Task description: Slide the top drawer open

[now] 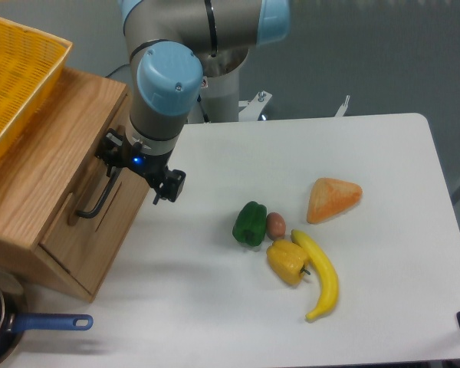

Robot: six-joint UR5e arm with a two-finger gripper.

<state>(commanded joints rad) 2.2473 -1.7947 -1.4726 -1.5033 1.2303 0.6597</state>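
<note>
1. Wide light-oak wooden top drawer (88, 201) with its long black bar handle (100, 192) sits right beside the claw, on its right.
2. Black two-finger claw (115, 165) is up at the handle's top end; it's open, not pinching.
3. Green bell pepper (250, 223) lies off to its left.

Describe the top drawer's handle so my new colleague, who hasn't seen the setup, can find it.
Start at the oak cabinet on the robot's right, under the yellow mesh basket. On its slanted front, the top drawer carries a long black bar handle, right beside the claw. It is the only black bar on the wood.
</note>
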